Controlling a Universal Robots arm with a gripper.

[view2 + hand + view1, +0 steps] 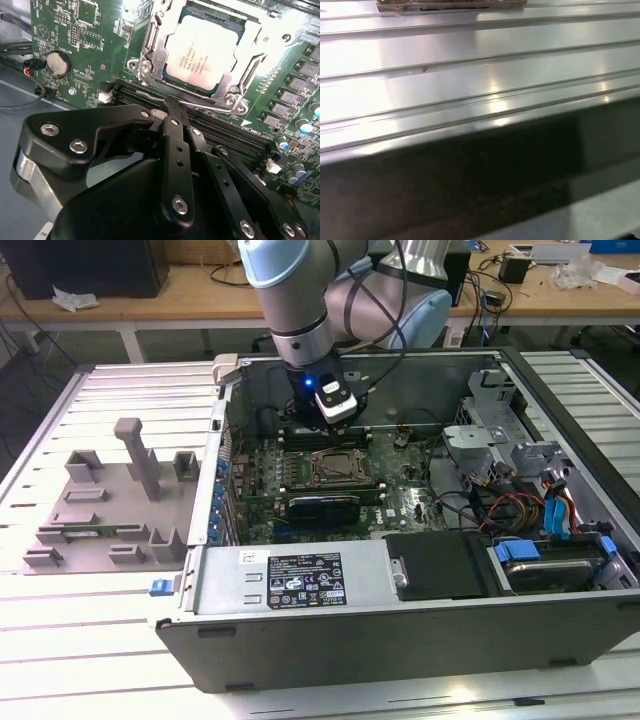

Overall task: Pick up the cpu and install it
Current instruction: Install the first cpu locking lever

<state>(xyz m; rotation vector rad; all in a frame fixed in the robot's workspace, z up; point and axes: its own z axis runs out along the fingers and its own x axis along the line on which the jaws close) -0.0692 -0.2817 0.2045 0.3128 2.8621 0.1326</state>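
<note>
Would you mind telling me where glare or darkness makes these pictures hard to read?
In the first wrist view, bright glare streaks the ribbed metal surface above a dark band. In the second wrist view, the cpu shines evenly lit in its socket. In the exterior view, the computer case interior sits in shadow.

The computer case (400, 580) lies open on the table (100, 640), with the fixture blocks (110, 500) on the table toward the exterior view's left of it. Inside the case lies the motherboard (330, 485), and the socket (337, 468) sits on it near the middle. In the second wrist view the cpu (202, 52) lies in the socket frame (150, 45), the memory slots (220, 130) run just beside it, and the gripper (172, 107) hangs over those slots, near the socket's edge.
</note>
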